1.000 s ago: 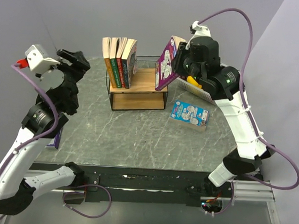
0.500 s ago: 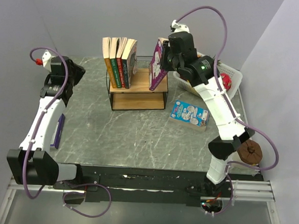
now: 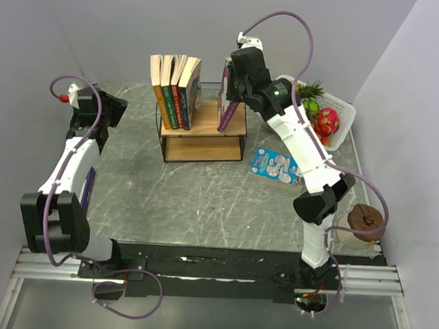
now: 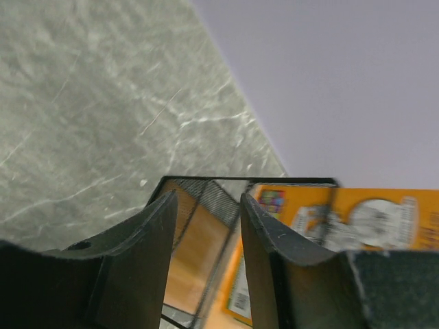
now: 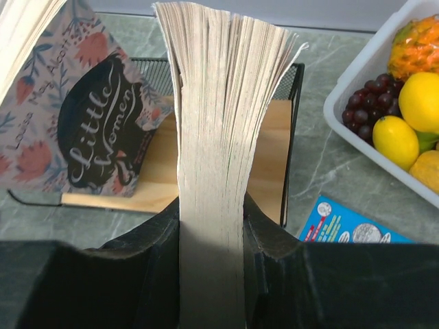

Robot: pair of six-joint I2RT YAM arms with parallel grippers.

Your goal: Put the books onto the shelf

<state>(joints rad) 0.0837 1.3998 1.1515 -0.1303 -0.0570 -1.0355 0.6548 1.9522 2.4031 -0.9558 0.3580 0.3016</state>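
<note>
Fingers [image 5: 154,257] of right gripper [image 5: 212,205]: closed partway, clamped on the purple book [image 3: 226,113], one pad flat against each cover, with the thick block of page edges running up between them toward the wrist camera. Gripped near the book's upper end. Book upright, leaning slightly, lower edge down at the right end of the upper board of the shelf [image 3: 207,121]; resting on the wood or just above it, cannot tell.

Elsewhere on the shelf: four books [image 3: 176,83] standing together at the left end of the same board, apart from the held one, bare wood between. Nearest of them the pale pink patterned book [image 5: 89,130], leaning, cover turned toward the gripped pages.

Left gripper [image 3: 107,111]: well to the left of the shelf, above the table [image 3: 203,186], fingers [image 4: 147,253] moderately parted, nothing between them, touching no book. Through that gap, from the left wrist: a black wire corner of the shelf and an orange cover [image 4: 357,219] behind it, both apart from the pads.

Off the shelf: blue book [image 3: 279,168] lying flat on the table, near the shelf's right front corner but apart from it. Dark book [image 3: 89,190] flat at the table edge far left of the shelf, partly hidden under the left arm. White fruit basket [image 3: 334,115] to the right of the shelf, beyond the right arm.
</note>
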